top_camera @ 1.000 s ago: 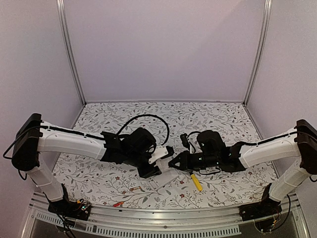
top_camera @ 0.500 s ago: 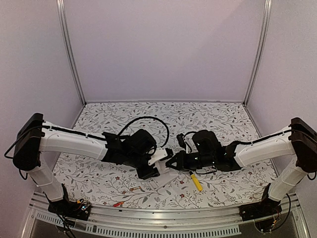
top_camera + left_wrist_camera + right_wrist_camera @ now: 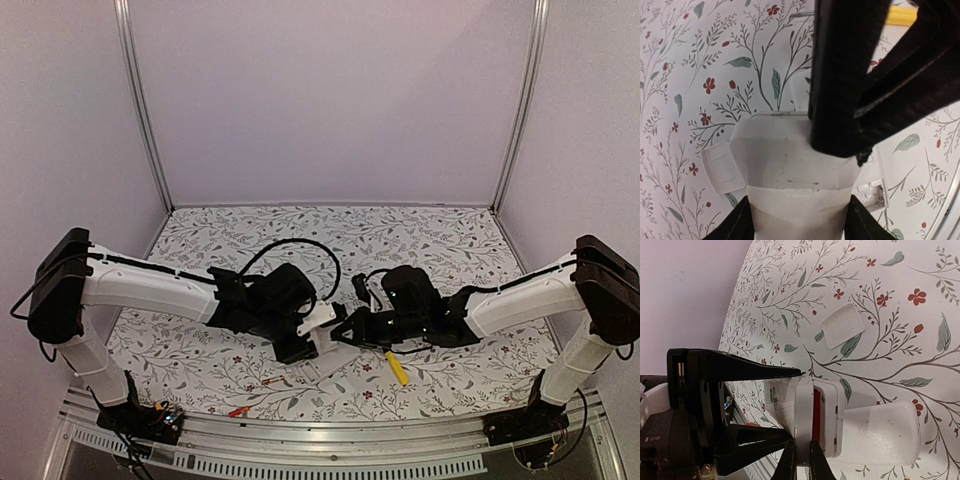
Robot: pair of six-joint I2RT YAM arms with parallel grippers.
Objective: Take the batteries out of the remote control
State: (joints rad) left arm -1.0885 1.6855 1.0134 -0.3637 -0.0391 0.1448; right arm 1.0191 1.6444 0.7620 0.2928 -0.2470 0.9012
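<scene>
Right gripper [image 3: 800,462] is pinched fully shut with nothing visibly caught between its tips. The tips press into the open bay of the remote control [image 3: 880,432], right against the red battery [image 3: 816,415] seated there. Your left gripper [image 3: 797,224] stands about half open, clamped across the remote's sides. As I judge it, the risk is that closed tips can only pry. Push too hard and the battery may spring out and roll, or the remote may twist in the left grip; a slip could jab the bay's contacts. That battery sits just far of the right tips, seemingly touching them. What looks like a loose battery [image 3: 272,381] lies on the table [image 3: 200,365], near and left of the remote.
</scene>
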